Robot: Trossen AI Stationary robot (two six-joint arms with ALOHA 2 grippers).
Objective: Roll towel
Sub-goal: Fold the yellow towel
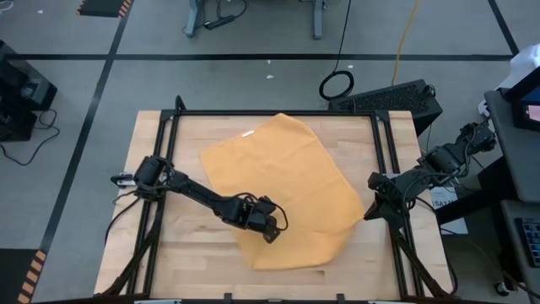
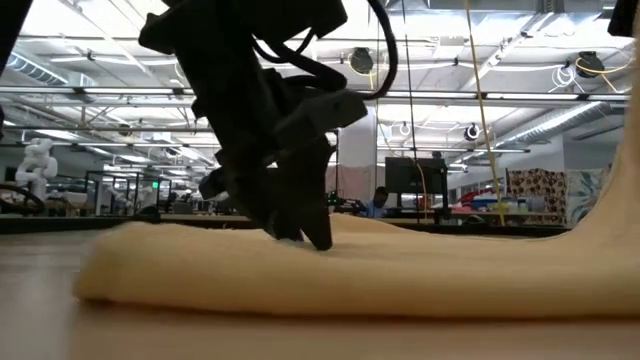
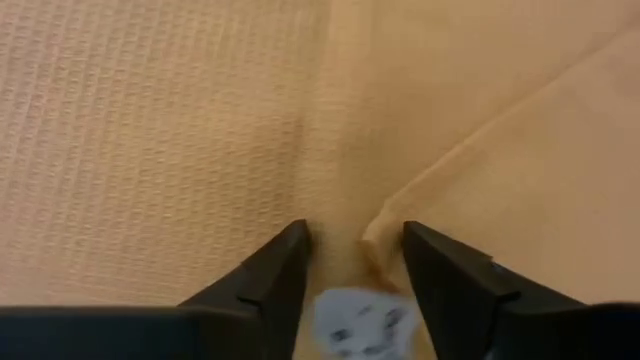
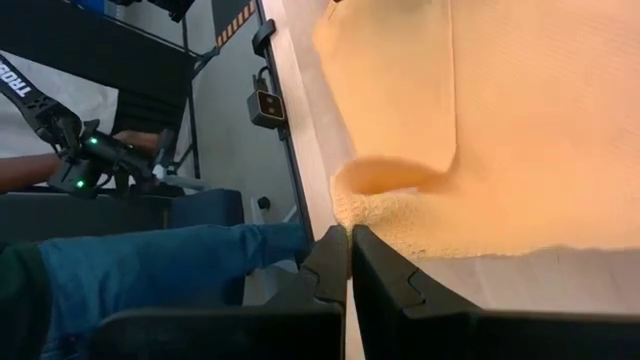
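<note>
Pale wooden surface (image 1: 169, 253) with one yellow towel (image 1: 287, 177) spread on it.

The surface is light butcher-block wood, boxed in by a black metal frame (image 1: 278, 112) along its edges. The towel lies across the middle, its right corner held up by the right gripper, turned at an angle to the edges, with one corner reaching the far rail and a small white tag (image 1: 249, 133) showing near that end. Its near end is folded over on itself into a thicker, double layer. Bare wood shows to the left, to the right and along the near edge.
</note>
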